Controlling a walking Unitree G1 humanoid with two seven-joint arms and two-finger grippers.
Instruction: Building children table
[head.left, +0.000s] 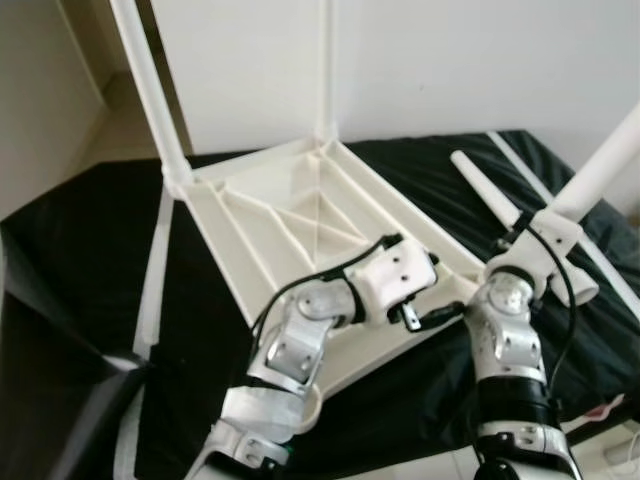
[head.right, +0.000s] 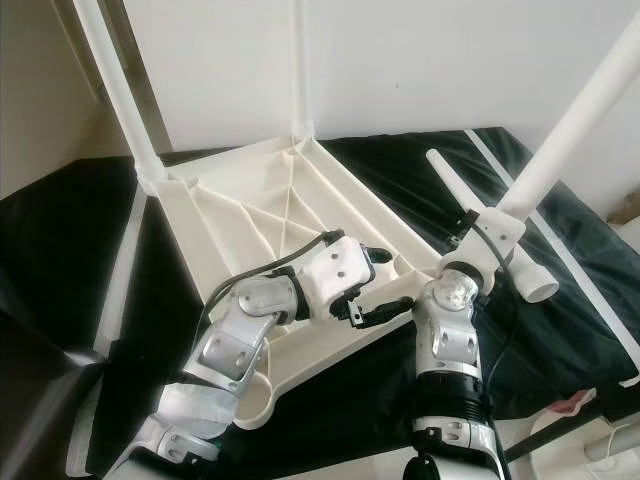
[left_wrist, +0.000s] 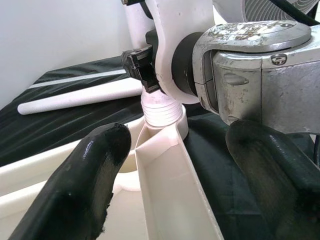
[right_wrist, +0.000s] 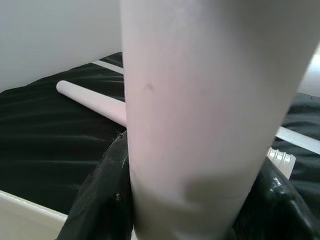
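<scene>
upturned white ribbed plastic tabletop on black cloth, wide-open left gripper hovering above it; right gripper clamped around long white plastic leg, seating it in corner socket.

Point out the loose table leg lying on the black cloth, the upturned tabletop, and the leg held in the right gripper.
loose table leg (head.left: 487, 192), left eye view, mid-shaft.
upturned tabletop (head.left: 262, 205), left eye view, ribbed underside.
held leg (head.right: 560, 140), right eye view, upper shaft.
</scene>
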